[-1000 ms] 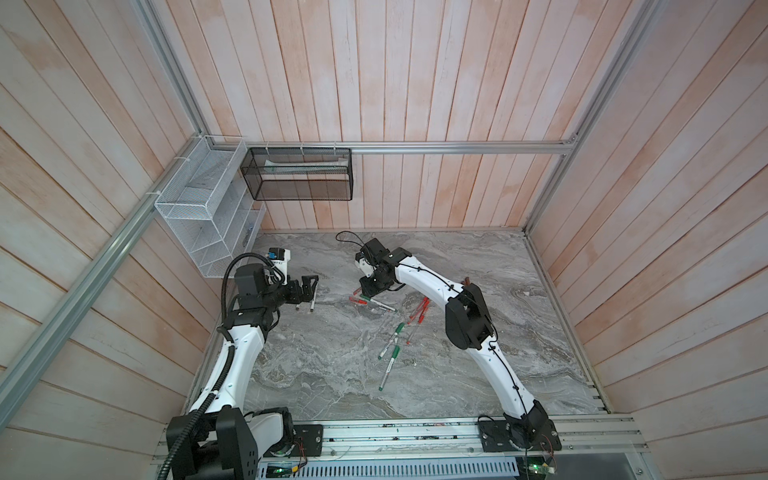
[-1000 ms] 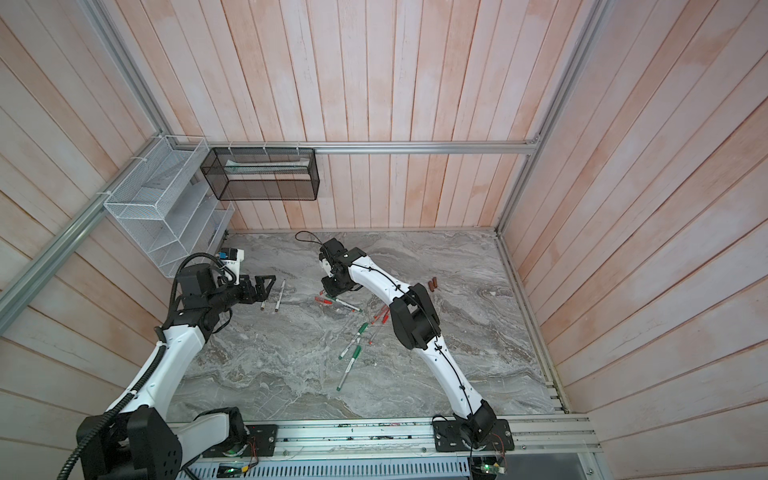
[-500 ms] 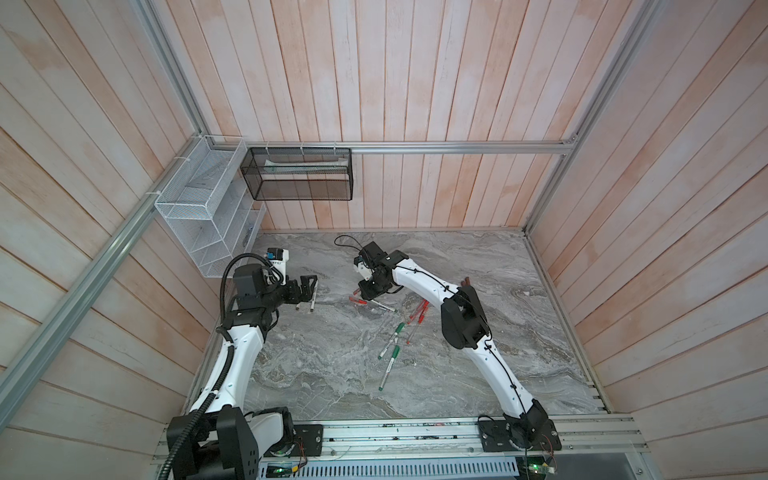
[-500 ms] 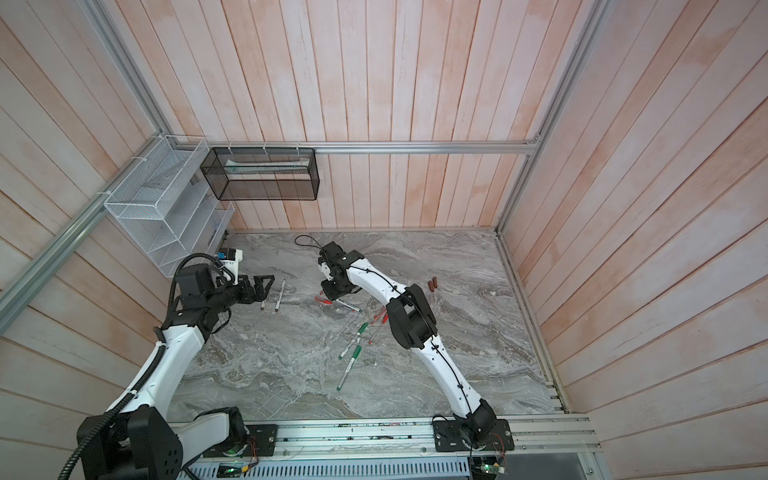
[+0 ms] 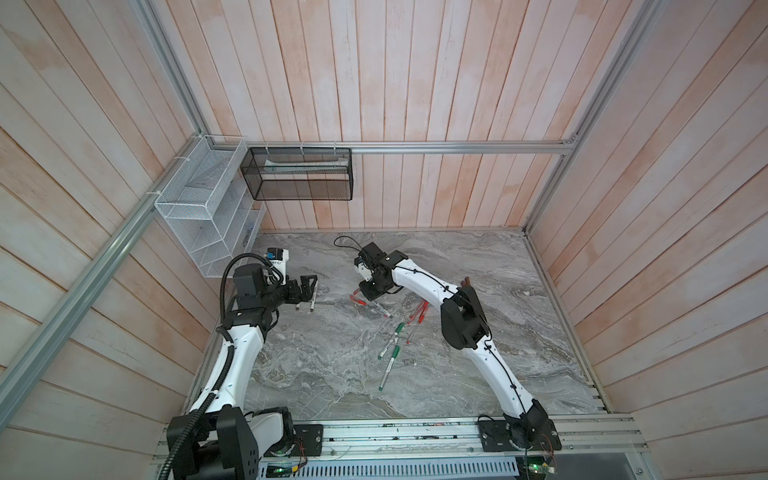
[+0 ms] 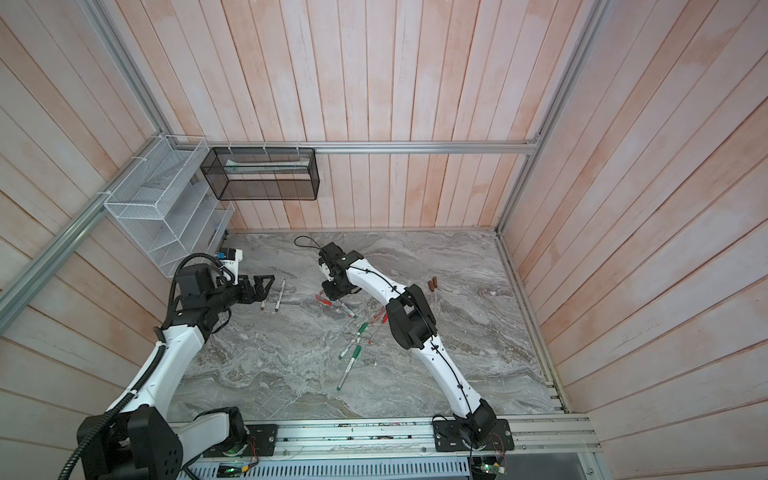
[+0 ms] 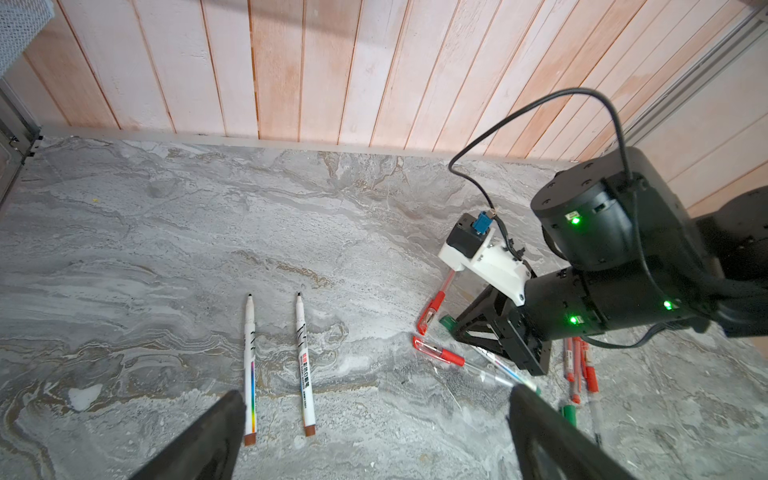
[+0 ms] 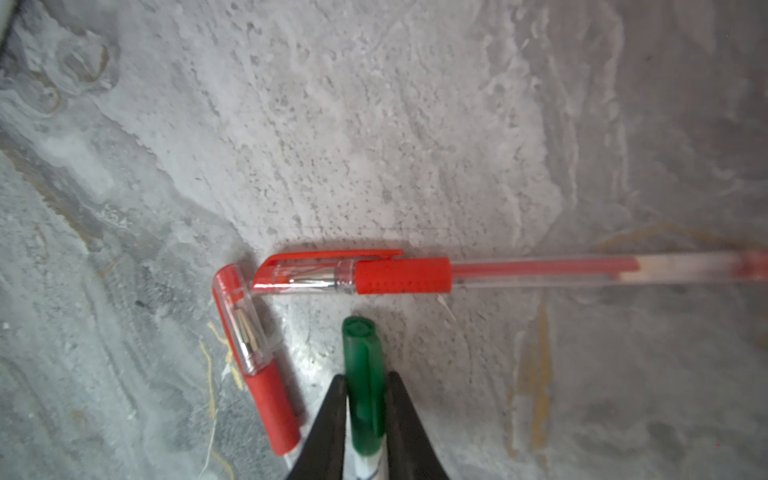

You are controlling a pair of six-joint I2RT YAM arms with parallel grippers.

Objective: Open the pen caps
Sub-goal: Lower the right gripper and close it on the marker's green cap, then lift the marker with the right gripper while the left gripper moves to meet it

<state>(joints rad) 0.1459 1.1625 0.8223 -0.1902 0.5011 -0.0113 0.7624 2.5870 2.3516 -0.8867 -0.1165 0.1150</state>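
Note:
In the right wrist view my right gripper [image 8: 365, 382] is shut on the green cap [image 8: 362, 357] of a white-barrelled pen that lies low over the marble. Two red capped gel pens lie just beyond it, one cap [image 8: 307, 272] across and another cap [image 8: 239, 316] at an angle. In both top views that gripper [image 5: 368, 296] is near the table's back middle. My left gripper [image 7: 376, 395] hangs open and holds nothing, by two uncapped white markers [image 7: 250, 365] [image 7: 304, 365]. Two brown caps [image 6: 433, 284] lie loose at the right.
A scatter of red pens [image 5: 417, 312] and green-capped markers [image 5: 395, 334] lies in the middle of the marble table [image 5: 316, 365]. A white wire rack [image 5: 199, 208] and a black mesh basket [image 5: 299, 174] hang on the back left walls.
The right gripper's jaws have closed onto the green cap, and its arm has shifted slightly. The left arm has stayed still.

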